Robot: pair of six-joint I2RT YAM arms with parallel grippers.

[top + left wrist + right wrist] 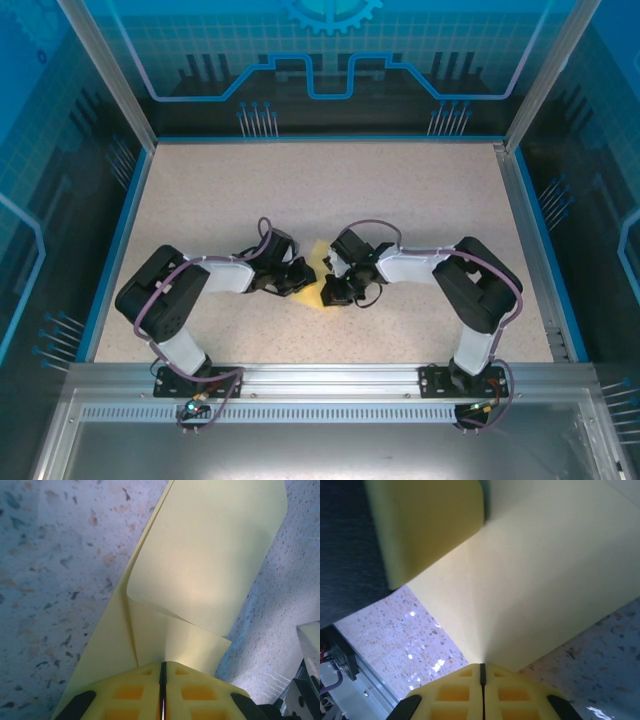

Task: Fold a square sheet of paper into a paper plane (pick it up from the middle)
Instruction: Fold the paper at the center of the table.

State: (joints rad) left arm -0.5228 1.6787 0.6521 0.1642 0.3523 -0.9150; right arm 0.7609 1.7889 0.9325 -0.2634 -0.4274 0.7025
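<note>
Robot lab cell, speckled table [330,190], aluminium frame [320,376] (blue gear-printed walls [60,120])

just one paper sheet [319,257], two arms, so a left arm [170,295] and a right arm [480,285], two grippers, left gripper [162,666] and right gripper [482,666], four yellow fingers [130,692] all told, one speckled table [300,180], two purple cables [263,224], one per arm

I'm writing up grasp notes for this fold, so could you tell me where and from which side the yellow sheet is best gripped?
Probably at its edges, approached edge-on from either side. The square sheet of paper is thin and limp, with one flap curling over, so a flat pinch suits it. The left gripper and right gripper each hold an edge this way, jaws shut.
</note>
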